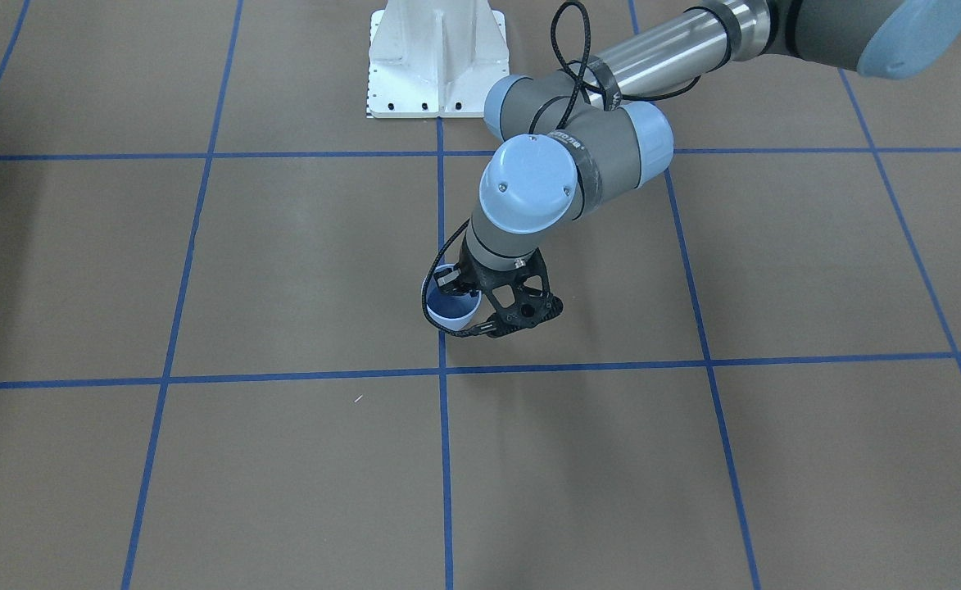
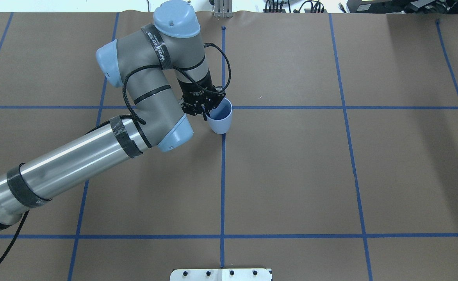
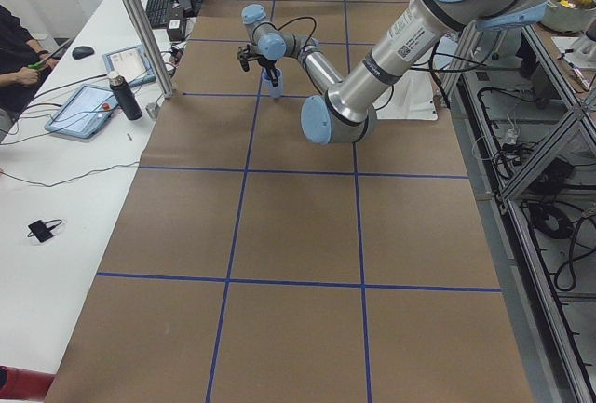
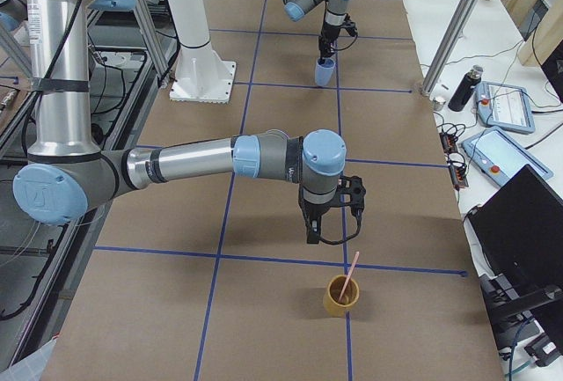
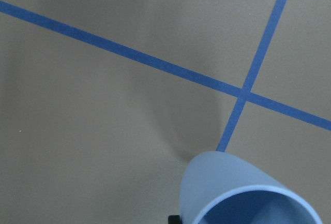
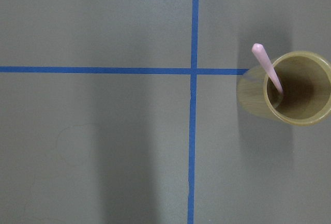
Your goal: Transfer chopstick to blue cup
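The pink chopstick (image 6: 269,69) stands tip-down in a yellow cup (image 6: 297,87) near the counter's right end, leaning on the rim with its upper part clear above it. It looks light, thin and stiff, probably smooth enough to slip or swivel in the jaws. The best hold is across the exposed shaft just above the rim, followed by a straight lift.

The blue cup (image 2: 221,117) stands upright mid-counter, well apart from the yellow one. The left gripper (image 1: 467,306) is at its rim with the jaws nearly shut. One finger seems to dip inside, but I cannot tell whether the jaws pinch the wall.

The right gripper (image 4: 327,227) hangs just beside the yellow cup, and its jaws are wide open.

Only the right-end view shows both cups and both arms. The overhead and front views leave out the chopstick. The right wrist view shows its lean best.
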You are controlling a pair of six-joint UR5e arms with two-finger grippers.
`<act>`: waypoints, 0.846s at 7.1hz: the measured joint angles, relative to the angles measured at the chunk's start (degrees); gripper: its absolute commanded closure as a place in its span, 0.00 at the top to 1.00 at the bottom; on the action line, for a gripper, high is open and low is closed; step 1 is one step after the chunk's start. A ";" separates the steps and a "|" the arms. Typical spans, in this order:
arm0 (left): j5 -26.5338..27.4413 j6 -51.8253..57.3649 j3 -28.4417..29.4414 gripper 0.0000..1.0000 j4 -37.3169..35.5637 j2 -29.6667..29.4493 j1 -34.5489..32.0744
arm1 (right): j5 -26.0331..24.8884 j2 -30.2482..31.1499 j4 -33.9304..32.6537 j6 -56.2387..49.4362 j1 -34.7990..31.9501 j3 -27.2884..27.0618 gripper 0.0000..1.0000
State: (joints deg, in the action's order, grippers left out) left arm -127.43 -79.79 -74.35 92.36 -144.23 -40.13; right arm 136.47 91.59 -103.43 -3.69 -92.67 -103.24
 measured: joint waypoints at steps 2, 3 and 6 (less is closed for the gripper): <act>0.03 -0.47 0.59 0.09 1.25 -0.36 0.11 | 0.02 -0.03 0.06 0.02 0.03 0.15 1.00; 0.27 -1.15 0.86 0.13 2.66 -0.35 0.26 | -0.01 -0.14 0.07 0.08 0.03 0.19 1.00; 2.23 -1.78 1.34 0.19 4.84 -0.24 1.04 | -0.09 -0.50 0.07 0.17 0.03 0.26 1.00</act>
State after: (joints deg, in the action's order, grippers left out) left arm -125.20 -81.58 -73.01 97.20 -144.47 -39.09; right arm 136.38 91.09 -103.36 -3.52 -92.64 -102.98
